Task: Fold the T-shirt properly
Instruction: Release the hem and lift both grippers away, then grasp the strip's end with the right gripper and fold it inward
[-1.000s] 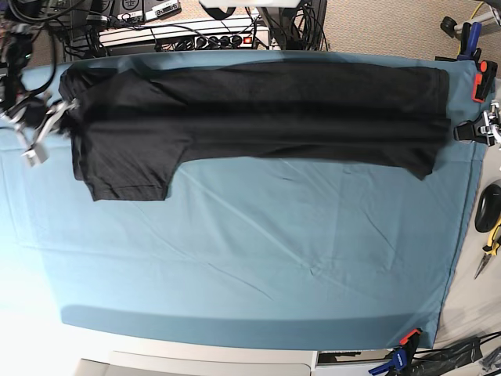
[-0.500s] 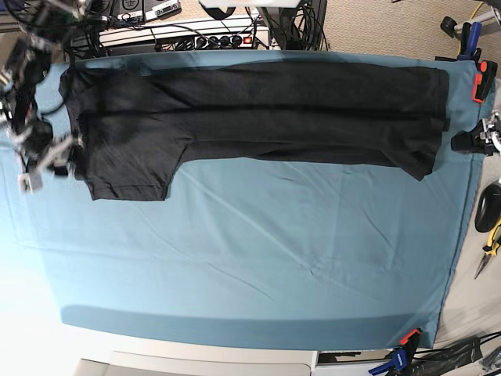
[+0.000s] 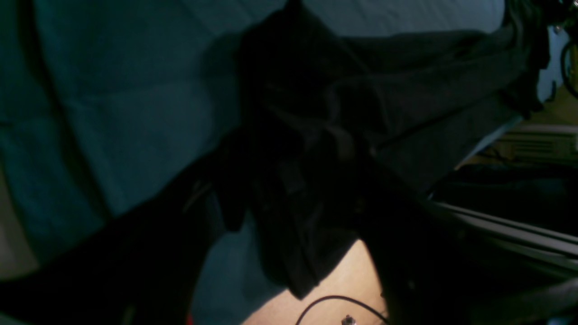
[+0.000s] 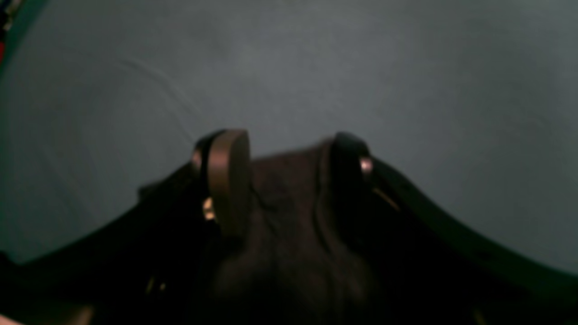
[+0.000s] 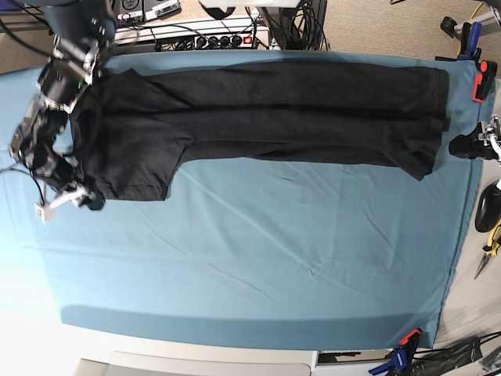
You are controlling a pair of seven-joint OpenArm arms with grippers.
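Note:
The dark T-shirt (image 5: 274,110) lies folded into a long band along the far side of the teal table cloth (image 5: 274,251), with one sleeve hanging toward me at the left. My right gripper (image 5: 77,196) is at that sleeve's near left corner. In the right wrist view its fingers (image 4: 228,180) stand apart, with the edge of the dark cloth (image 4: 284,234) between them. My left gripper (image 5: 470,146) sits just off the shirt's right end. The left wrist view is dark. It shows bunched shirt cloth (image 3: 429,104), and the fingers cannot be made out.
A power strip and cables (image 5: 188,35) lie behind the table. An orange clamp (image 5: 483,82) holds the cloth at the right edge, and another clamp (image 5: 407,341) holds it at the near right corner. Hand tools (image 5: 491,235) lie off the right edge.
My right arm has moved along the shirt's left edge toward the near side, from the shoulder to the sleeve's near corner. The left gripper has hardly moved.

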